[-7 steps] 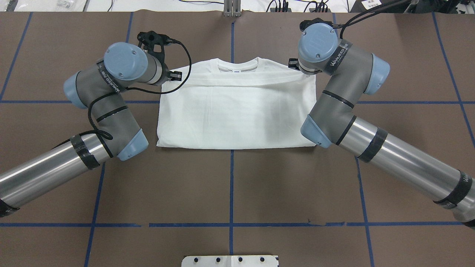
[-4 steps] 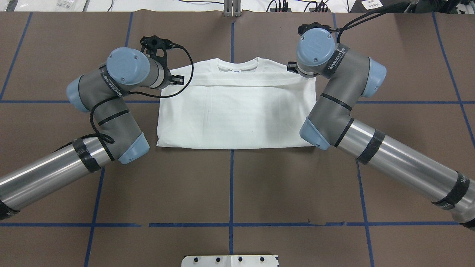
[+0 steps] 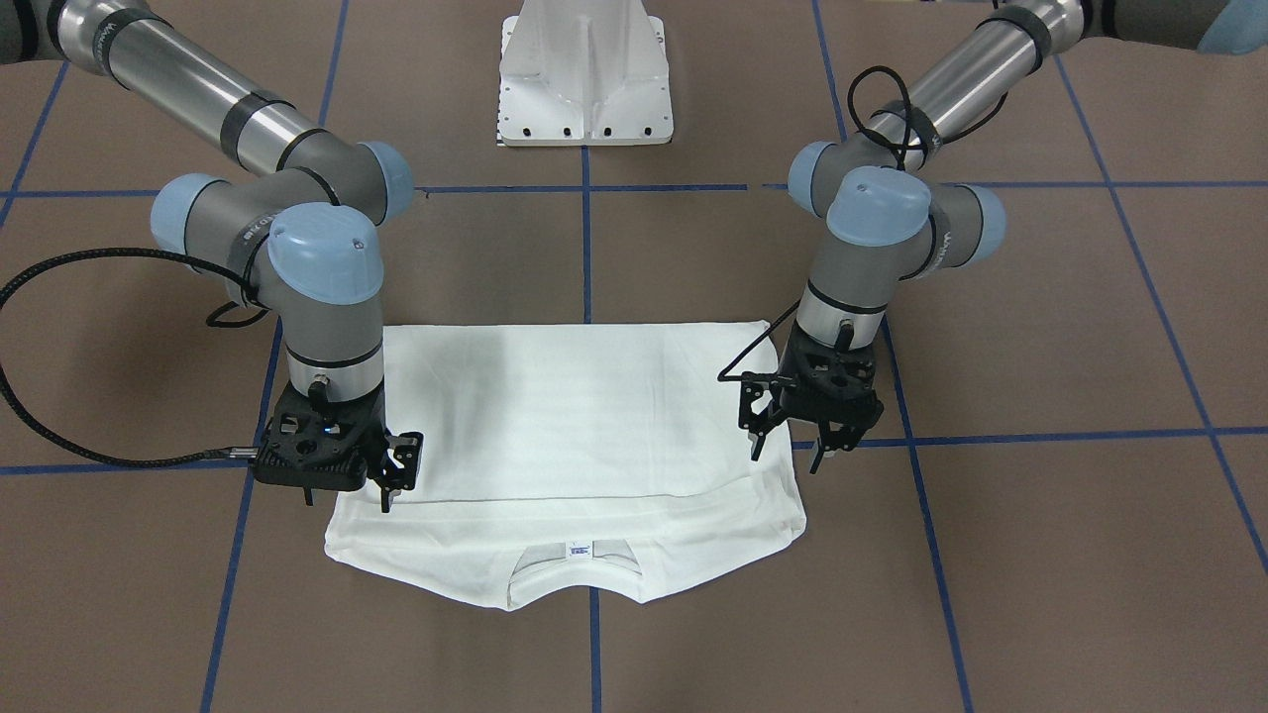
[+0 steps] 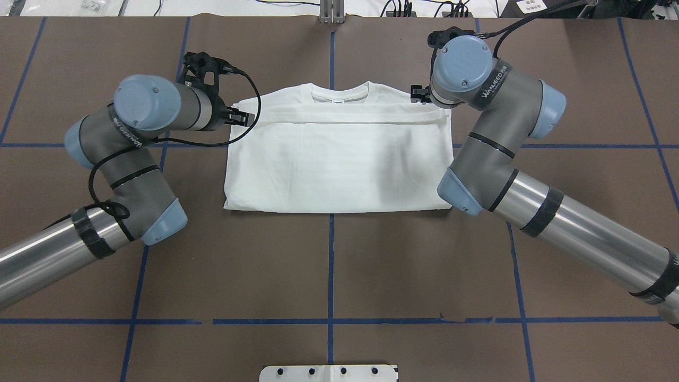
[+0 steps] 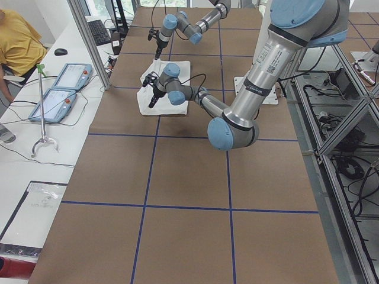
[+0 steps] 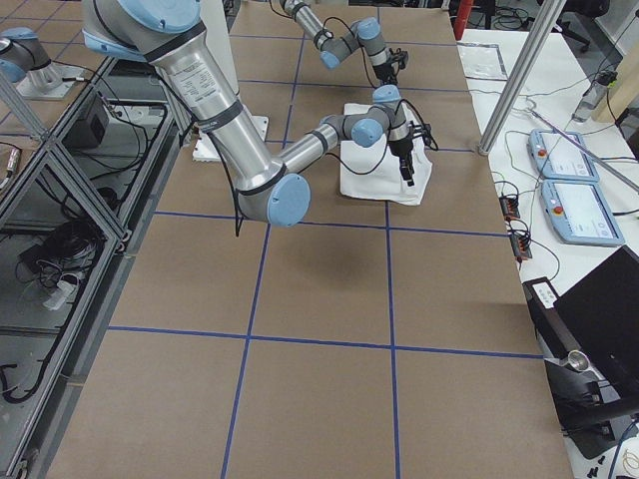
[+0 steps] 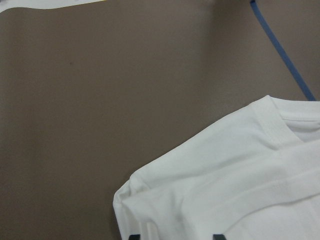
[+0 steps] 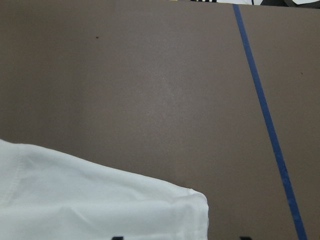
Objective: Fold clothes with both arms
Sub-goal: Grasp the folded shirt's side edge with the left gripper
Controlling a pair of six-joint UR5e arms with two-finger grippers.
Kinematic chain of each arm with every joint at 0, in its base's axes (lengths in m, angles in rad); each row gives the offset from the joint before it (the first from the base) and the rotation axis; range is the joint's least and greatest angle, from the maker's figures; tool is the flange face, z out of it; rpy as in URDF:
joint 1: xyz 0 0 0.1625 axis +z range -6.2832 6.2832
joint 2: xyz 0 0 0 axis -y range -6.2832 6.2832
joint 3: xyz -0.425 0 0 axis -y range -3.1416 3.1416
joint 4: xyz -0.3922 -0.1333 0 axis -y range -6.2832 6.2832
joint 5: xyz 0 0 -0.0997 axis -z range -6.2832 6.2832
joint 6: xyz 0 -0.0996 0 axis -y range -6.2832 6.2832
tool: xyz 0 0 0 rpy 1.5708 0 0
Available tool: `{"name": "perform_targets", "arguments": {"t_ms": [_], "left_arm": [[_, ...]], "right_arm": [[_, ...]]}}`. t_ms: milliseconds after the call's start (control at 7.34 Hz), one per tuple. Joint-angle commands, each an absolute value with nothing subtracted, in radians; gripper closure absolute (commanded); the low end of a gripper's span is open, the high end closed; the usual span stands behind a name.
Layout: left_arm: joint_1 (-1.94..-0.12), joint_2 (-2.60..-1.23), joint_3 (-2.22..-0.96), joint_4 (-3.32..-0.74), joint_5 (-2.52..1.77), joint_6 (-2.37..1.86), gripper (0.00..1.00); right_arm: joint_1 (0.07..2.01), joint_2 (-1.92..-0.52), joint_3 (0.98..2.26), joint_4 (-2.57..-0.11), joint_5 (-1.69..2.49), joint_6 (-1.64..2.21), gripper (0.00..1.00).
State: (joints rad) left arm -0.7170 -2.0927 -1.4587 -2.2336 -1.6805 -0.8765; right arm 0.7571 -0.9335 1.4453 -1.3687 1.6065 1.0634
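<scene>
The white T-shirt [image 4: 334,159] lies folded into a flat rectangle on the brown table, collar [image 4: 339,94] at the far edge with a small tag. Small blue print shows on the tag. My left gripper [image 4: 238,118] hangs open just above the shirt's far left corner, holding nothing. Over the far right corner, my right gripper [image 4: 416,95] is open and empty too. In the front-facing view the shirt [image 3: 575,416] lies between the left gripper [image 3: 786,446] and the right gripper [image 3: 396,483]. Each wrist view shows a shirt corner [image 7: 225,185] [image 8: 100,205] with two spread fingertips at the bottom edge.
The white pedestal base [image 3: 584,89] stands at the robot's side of the table. Blue tape lines [image 4: 331,265] grid the brown surface. Two teach pendants [image 5: 59,89] lie on a side bench beside a person in a yellow shirt [image 5: 15,41].
My left arm has swung outward to the left, drawing its gripper slightly off the shirt's corner. The right arm has shifted a little to the right. The shirt has not moved.
</scene>
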Motion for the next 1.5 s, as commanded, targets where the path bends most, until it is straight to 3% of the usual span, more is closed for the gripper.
{"name": "perform_targets", "arguments": {"t_ms": [0, 273, 545, 818, 954, 1227, 1363], "left_arm": [[-0.69, -1.953, -1.538, -2.347, -1.721, -0.961, 0.0], [-0.609, -1.905, -1.598, -2.373, -1.712, -1.014, 0.01], [-0.551, -1.904, -1.606, -2.373, -1.666, -1.064, 0.11], [-0.511, -1.904, -1.606, -2.373, -1.64, -1.095, 0.15], [-0.506, -1.904, -1.606, -2.373, -1.638, -1.112, 0.28], [-0.503, -1.904, -1.608, -2.373, -1.64, -1.118, 0.89], [-0.503, -1.904, -1.609, -2.373, -1.638, -1.118, 1.0]], "right_arm": [[0.755, -0.992, 1.488, -1.303, 1.606, 1.049, 0.0], [0.752, -0.992, 1.488, -1.302, 1.605, 1.051, 0.0], [0.75, -0.992, 1.486, -1.302, 1.605, 1.051, 0.0], [0.749, -0.992, 1.486, -1.302, 1.605, 1.051, 0.0], [0.749, -0.992, 1.483, -1.302, 1.603, 1.049, 0.0], [0.749, -0.992, 1.483, -1.302, 1.603, 1.049, 0.0], [0.747, -0.992, 1.483, -1.302, 1.603, 1.049, 0.0]]}}
